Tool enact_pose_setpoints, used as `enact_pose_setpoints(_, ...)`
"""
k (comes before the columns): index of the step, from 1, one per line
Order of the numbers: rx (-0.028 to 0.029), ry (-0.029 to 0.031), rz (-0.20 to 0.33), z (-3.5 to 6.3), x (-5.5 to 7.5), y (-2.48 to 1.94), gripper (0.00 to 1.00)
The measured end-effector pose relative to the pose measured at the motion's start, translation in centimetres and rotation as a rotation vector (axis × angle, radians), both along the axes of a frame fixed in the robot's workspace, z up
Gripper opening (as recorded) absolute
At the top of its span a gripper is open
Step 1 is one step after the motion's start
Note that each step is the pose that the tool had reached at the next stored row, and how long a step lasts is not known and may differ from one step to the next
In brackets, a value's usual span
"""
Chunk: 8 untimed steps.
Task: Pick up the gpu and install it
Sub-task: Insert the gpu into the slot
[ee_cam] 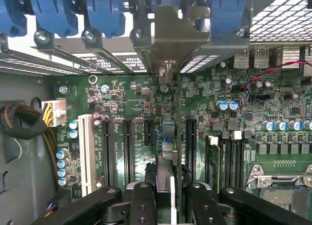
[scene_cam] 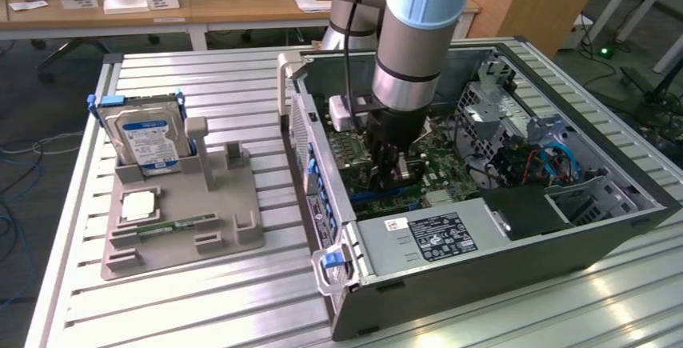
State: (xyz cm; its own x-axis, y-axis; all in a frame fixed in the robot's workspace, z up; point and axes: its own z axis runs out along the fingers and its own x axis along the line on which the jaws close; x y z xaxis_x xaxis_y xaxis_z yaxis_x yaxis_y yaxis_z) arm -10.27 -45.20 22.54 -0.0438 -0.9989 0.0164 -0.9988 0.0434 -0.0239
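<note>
My gripper (scene_cam: 391, 166) is down inside the open computer case (scene_cam: 481, 280), shut on the gpu (ee_cam: 168, 130). In the wrist view the green card runs edge-on between my two black fingers (ee_cam: 141, 200). Its silver bracket (ee_cam: 178, 32) stands at the case's rear slot openings, under the blue latches. The card's lower edge sits along the green motherboard (ee_cam: 126, 95), in line with a slot between the black expansion slots (ee_cam: 108, 147). I cannot tell whether it is fully seated. In the exterior view the arm hides most of the card.
A grey fixture (scene_cam: 229, 240) on the slatted table at the exterior view's left holds a silver hard drive with a blue-white label (scene_cam: 146, 136), a small memory stick (scene_cam: 176, 224) and a square chip (scene_cam: 139, 204). The power supply (scene_cam: 433, 238) and drive cage (scene_cam: 501, 108) crowd the case.
</note>
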Motion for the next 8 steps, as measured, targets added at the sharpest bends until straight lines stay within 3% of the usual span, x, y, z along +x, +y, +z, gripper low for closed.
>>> enact_pose_setpoints(8,0.0000,0.0000,0.000,-0.11,0.00,0.00,0.28)
